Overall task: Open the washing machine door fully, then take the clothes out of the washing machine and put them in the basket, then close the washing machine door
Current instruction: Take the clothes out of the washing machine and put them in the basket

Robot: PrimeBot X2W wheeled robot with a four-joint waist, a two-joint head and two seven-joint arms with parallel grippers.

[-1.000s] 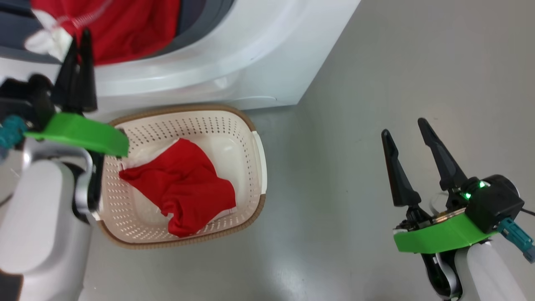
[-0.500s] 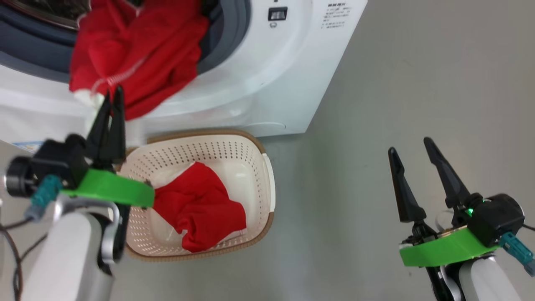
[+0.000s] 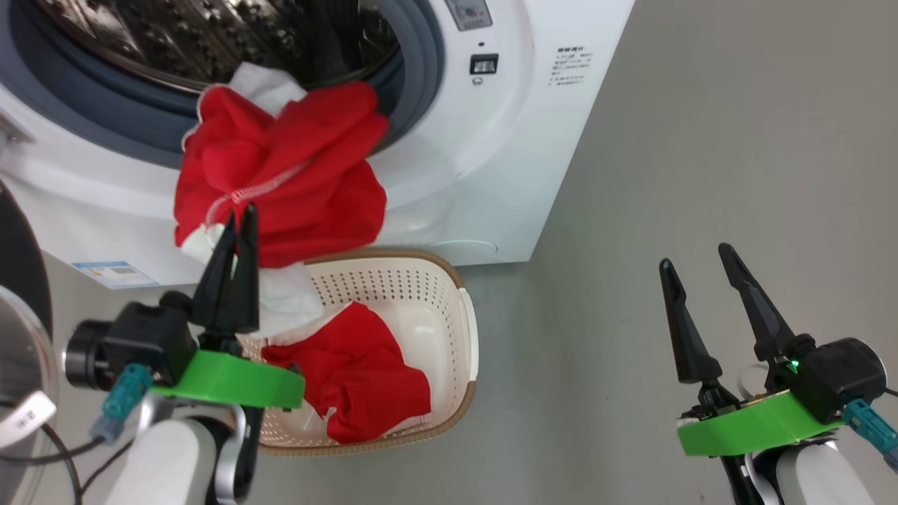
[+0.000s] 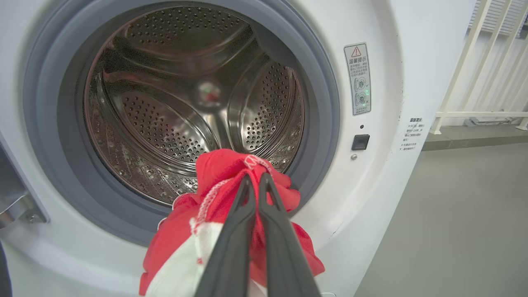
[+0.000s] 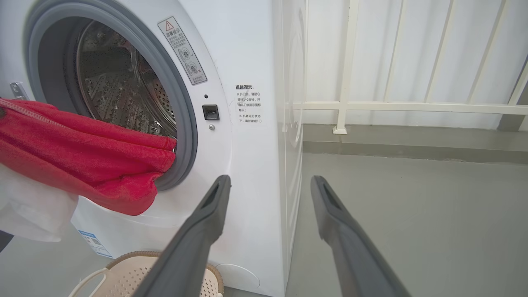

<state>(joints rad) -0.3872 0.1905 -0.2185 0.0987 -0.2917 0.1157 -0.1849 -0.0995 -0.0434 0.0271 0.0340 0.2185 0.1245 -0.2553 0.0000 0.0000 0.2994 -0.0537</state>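
The left gripper (image 3: 240, 214) is closed on a red-and-white garment (image 3: 295, 182). In the left wrist view its fingers (image 4: 231, 247) are pressed together with a fold of the red fabric (image 4: 222, 173) pinched at the tips.

The garment is out of the steel drum and hangs bunched from the left gripper in front of the washing machine's opening. Its white part hangs at the far left rim of the basket (image 3: 421, 254).

The basket stands on the grey floor (image 3: 631, 175), just in front of the machine. A second red garment (image 3: 358, 372) lies crumpled inside it.

The washing machine door (image 3: 24, 280) stands open at the left edge.

The right gripper (image 3: 694, 256) is well to the right of the basket, above bare floor. Its jaws are spread wide and hold nothing.
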